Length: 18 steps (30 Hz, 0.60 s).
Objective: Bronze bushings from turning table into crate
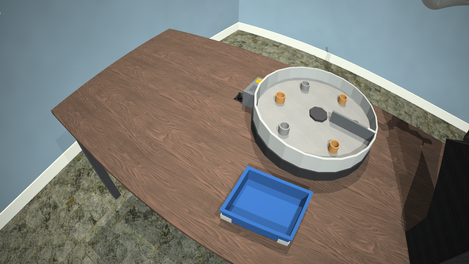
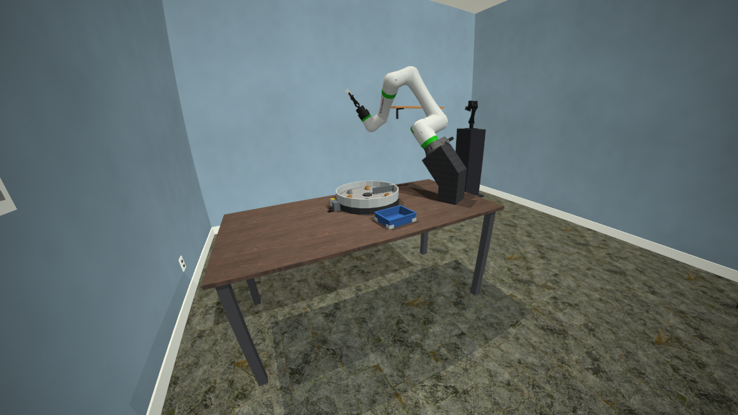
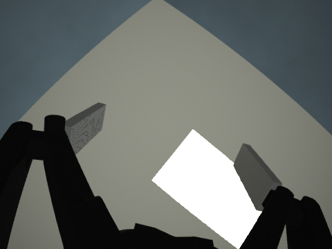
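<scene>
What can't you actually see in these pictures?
- Top view: the arm is cut off by the upper edge; its jaws are out of frame.
- Top view: a third steel bushing barely shows behind the grey divider.
- Exterior view: the bushings in the turning table are too small to count.
- Wrist view: only ceiling; table and crate unseen.

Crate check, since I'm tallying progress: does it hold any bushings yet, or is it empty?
Empty. The top view shows only the blue crate's bare floor; three bronze bushings stand on the turning table.

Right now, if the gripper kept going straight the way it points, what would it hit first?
Probably the ceiling. The open gripper points up and away from the table; between its fingers the wrist view shows only ceiling and a bright light panel. Depth is uncertain.
</scene>
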### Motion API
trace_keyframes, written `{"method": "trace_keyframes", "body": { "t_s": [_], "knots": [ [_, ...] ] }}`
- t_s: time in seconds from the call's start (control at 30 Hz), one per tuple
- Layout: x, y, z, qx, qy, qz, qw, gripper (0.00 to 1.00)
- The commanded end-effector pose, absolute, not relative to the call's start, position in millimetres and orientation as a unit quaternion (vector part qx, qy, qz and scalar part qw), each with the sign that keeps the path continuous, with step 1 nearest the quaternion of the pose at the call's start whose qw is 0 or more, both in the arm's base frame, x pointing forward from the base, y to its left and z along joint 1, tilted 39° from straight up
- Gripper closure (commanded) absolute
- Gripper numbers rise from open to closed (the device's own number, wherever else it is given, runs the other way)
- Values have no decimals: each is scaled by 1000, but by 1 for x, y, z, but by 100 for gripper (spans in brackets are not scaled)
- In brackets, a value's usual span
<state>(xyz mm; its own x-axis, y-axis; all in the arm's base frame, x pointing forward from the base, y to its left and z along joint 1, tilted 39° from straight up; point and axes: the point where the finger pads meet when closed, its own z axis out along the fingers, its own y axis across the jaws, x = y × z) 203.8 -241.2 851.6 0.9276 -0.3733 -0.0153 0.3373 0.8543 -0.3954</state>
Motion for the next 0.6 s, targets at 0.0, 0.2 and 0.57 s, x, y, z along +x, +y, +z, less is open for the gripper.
{"method": "trace_keyframes", "body": {
  "t_s": [0.0,0.2,0.57],
  "knots": [
    [240,-271,865,-124,72,-164,976,0],
    [307,-315,853,-12,134,-128,983,0],
    [390,-347,809,101,222,-91,966,0]
  ]
}}
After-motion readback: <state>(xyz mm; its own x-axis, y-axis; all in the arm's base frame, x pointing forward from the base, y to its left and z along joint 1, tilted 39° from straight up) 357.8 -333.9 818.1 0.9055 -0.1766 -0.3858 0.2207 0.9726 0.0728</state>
